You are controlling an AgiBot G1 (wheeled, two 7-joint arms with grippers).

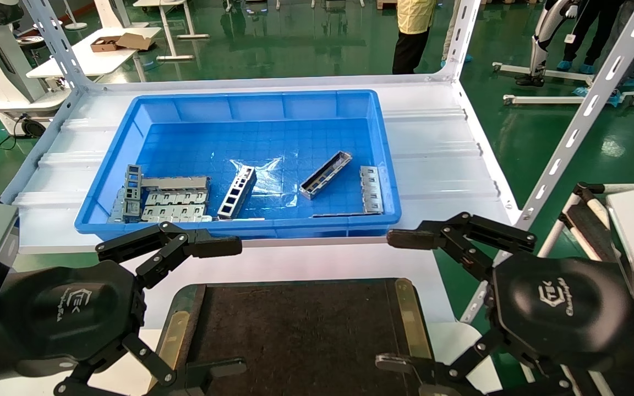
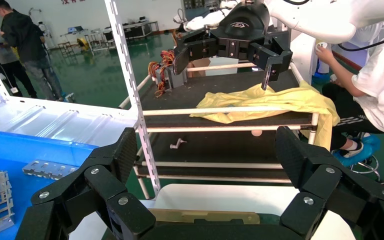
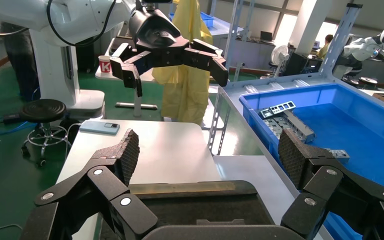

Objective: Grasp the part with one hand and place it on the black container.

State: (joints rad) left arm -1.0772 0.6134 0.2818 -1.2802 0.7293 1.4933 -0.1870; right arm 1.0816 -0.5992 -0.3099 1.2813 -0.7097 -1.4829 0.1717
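The part, a long grey trough-shaped bar with slots, lies slantwise on the floor of the blue bin, right of its middle. The black container is a flat dark tray with brass strips, at the near edge between my arms; it also shows in the right wrist view. My left gripper is open and empty over the tray's left side, seen also in the left wrist view. My right gripper is open and empty over the tray's right side, seen also in the right wrist view.
In the bin lie a ladder-like grey frame, tabbed flat plates at the left and another at the right. Perforated shelf uprights rise beside the white shelf. A cart stands to the right.
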